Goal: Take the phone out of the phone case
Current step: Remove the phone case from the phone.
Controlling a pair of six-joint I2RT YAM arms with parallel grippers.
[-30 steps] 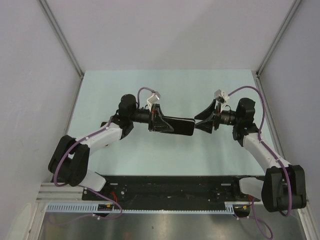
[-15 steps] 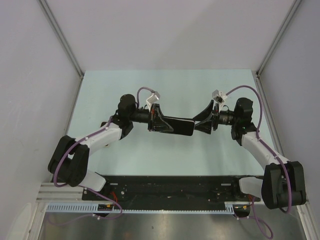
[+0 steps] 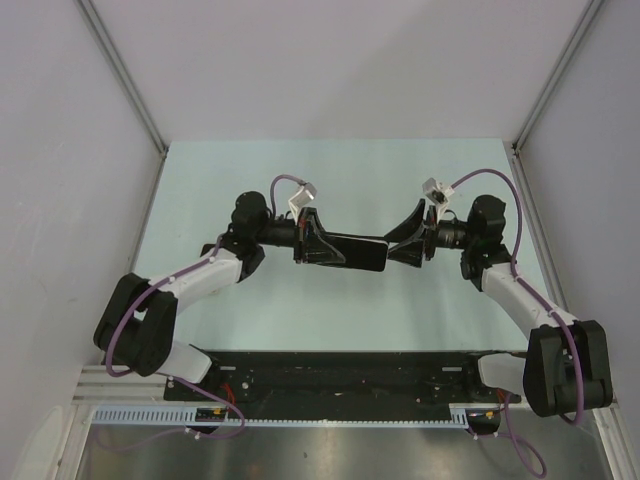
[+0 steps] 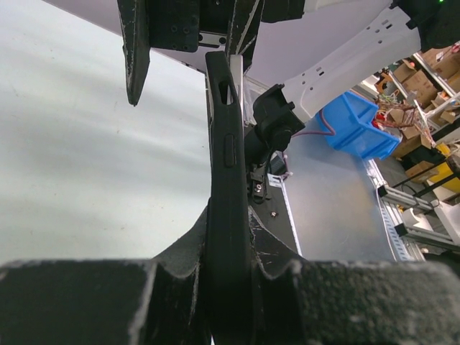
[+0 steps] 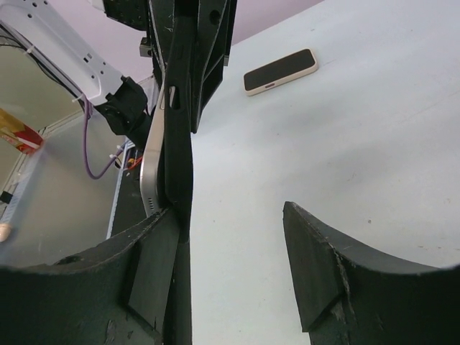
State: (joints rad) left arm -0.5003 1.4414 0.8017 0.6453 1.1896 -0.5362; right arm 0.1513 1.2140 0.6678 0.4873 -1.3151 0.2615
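Firmly shut, left gripper (image 3: 322,243) holds the phone case (image 3: 362,253); right gripper (image 3: 400,250) gapes at its end. Case likely flexes; pinch the rigid phone (image 5: 149,176)

Both arms reach forward from their bases and bend inward at the elbows, so the two wrists face each other above the middle of the tabletop (image 3: 400,180). The left arm (image 3: 195,280) stretches toward the right with its forearm raised. The left end effector (image 3: 325,245) is clamped tight on one end of the phone case (image 3: 362,250). The right arm (image 3: 515,290) mirrors it from the other side. The right end effector (image 3: 400,247) is spread around the opposite end: one finger (image 5: 147,277) lies against it, while the other finger (image 5: 320,269) stands well clear.
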